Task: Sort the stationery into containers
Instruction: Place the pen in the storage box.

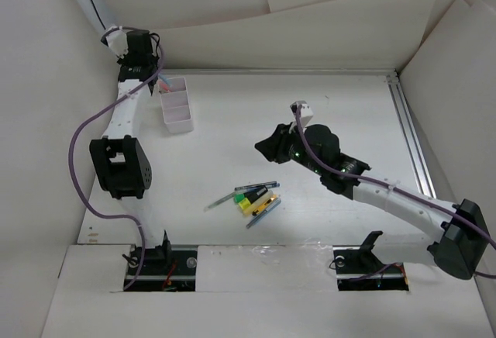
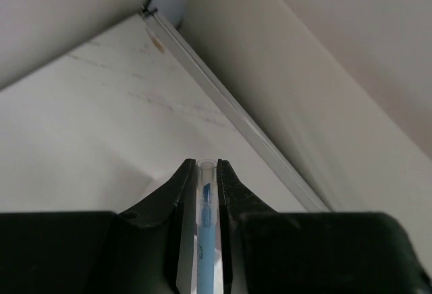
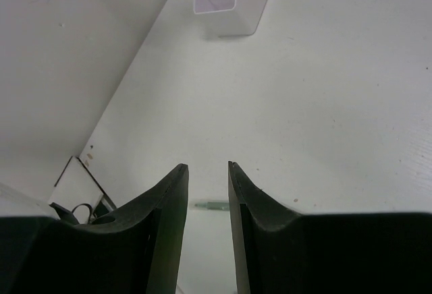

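Blue pen [image 2: 205, 240] clamped lengthwise in left end effector [image 2: 206, 167]

Blue pen [image 2: 206, 240] — lower end out-of-frame

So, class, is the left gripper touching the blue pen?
Touching. In the left wrist view the left gripper is shut on the blue pen, no gap either side.

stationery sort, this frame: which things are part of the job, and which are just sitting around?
Part of the job:
- blue pen, clamped in the left gripper
- white divided container
- loose pile of pens and highlighters
- right gripper, open, nothing between its fingers

Just sitting around:
- metal rail on the right side
- purple cables
- cardboard walls
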You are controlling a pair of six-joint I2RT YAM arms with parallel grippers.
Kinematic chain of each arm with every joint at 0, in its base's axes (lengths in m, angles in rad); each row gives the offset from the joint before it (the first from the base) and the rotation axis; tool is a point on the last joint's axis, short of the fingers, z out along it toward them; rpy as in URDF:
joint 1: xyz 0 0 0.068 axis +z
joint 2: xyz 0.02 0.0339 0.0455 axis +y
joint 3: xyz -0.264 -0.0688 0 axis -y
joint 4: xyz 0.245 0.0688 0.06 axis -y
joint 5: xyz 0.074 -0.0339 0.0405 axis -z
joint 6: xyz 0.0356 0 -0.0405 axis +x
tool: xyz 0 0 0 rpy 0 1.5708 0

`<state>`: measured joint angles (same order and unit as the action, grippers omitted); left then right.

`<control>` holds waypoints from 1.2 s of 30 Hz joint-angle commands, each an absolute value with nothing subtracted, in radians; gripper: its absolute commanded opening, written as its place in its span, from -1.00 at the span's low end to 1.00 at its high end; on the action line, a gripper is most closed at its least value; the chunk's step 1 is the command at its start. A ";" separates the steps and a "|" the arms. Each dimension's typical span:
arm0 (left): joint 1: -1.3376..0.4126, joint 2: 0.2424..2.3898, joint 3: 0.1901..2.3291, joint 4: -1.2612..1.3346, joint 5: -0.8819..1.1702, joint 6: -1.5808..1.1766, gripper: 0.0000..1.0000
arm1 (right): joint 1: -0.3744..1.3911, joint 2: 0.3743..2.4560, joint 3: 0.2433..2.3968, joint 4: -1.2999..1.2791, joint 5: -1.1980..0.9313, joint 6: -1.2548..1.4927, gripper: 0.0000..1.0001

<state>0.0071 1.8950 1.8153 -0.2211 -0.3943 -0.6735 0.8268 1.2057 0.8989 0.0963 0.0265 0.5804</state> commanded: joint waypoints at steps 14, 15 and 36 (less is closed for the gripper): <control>0.002 2.129 1.987 0.035 -0.568 -0.485 -1.00 | 0.836 1.290 0.907 0.163 -0.002 0.540 -0.28; 0.002 2.129 1.987 0.049 -0.580 -0.473 -1.00 | 0.836 1.299 0.907 0.163 -0.012 0.540 -0.28; -0.094 2.092 1.749 0.391 -0.769 -0.229 -1.00 | 0.836 1.355 0.925 0.172 -0.037 0.522 -0.30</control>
